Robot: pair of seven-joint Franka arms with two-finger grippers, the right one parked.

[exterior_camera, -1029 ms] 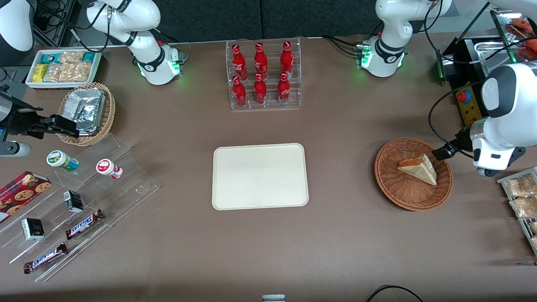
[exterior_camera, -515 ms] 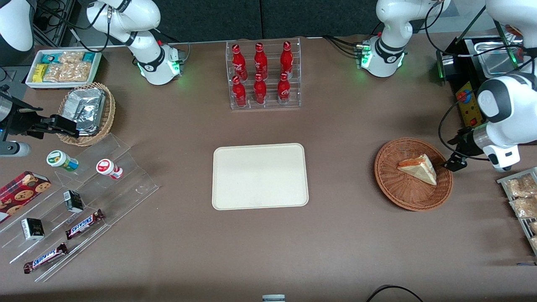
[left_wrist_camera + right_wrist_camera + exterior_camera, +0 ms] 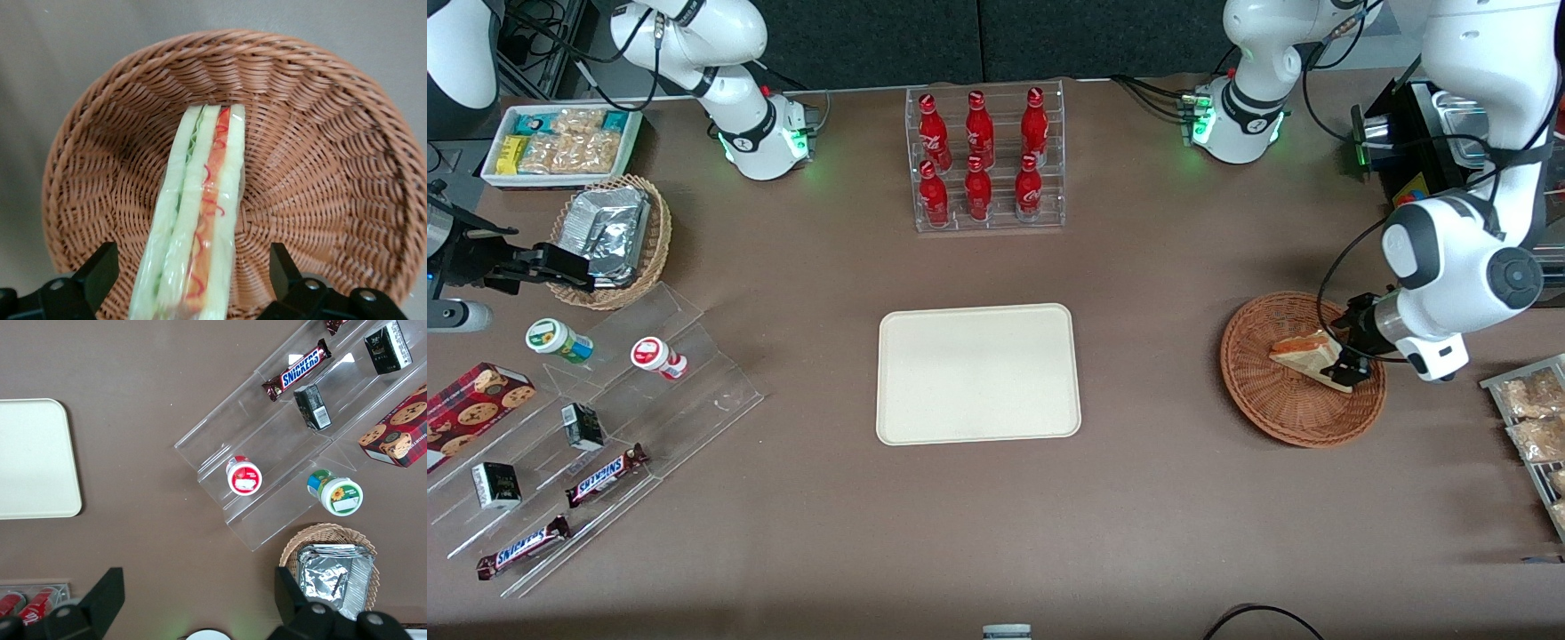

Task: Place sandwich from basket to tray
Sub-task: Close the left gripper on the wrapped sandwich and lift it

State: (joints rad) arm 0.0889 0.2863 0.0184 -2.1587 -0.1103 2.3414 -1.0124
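Reddish-brown woven basket, pale white sandwich with green and red-orange layers, black claw spread around it, plain cream tray, brown table

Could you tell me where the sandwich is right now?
The sandwich lies in the basket toward the working arm's end of the table, with the open gripper straddling it.

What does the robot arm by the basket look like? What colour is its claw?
The working arm is glossy white with rounded joints and dark grey round caps. Black cables loop along it. Its base glows green. The gripper, over the basket at the sandwich, is black with two wedge-shaped fingers, open.
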